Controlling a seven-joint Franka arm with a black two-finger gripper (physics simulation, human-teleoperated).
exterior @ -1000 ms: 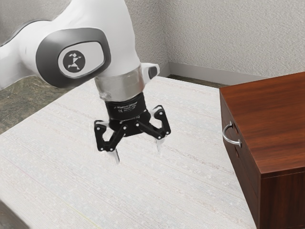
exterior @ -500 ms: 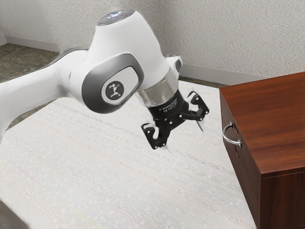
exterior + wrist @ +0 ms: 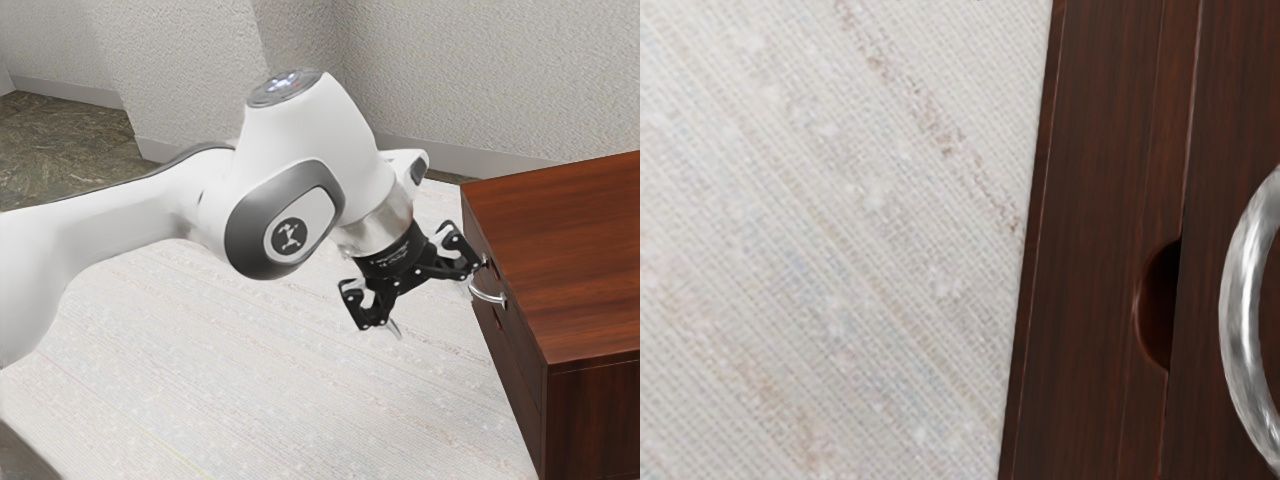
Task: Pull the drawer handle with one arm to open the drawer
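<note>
The gripper (image 3: 440, 297) is being held with its fingers spread wide and nothing is being grasped. One fingertip (image 3: 483, 264) is being held just beside the upper end of the drawer handle (image 3: 488, 284); whether it is touching cannot be told. The other fingertip (image 3: 396, 328) is hanging over the pale table top (image 3: 200, 380), well short of the cabinet.

The curved metal handle is being carried on the narrow front face of the dark wooden cabinet (image 3: 570, 250), which is standing at the exterior view's right, and the drawer front is lying flush with that face. Open table is being left on the exterior view's left of the front face and toward the near edge. The arm (image 3: 290, 215) is taking up the space above the table on that side. The cabinet's top edge is overhanging just above the handle.

In the wrist view the handle (image 3: 1243, 330) is being shown as a bright arc. A rounded dark recess (image 3: 1158, 318) and straight seams in the wood (image 3: 1090, 200) are being revealed beside it, with the table's weave (image 3: 820, 250) running up to the cabinet's edge.
</note>
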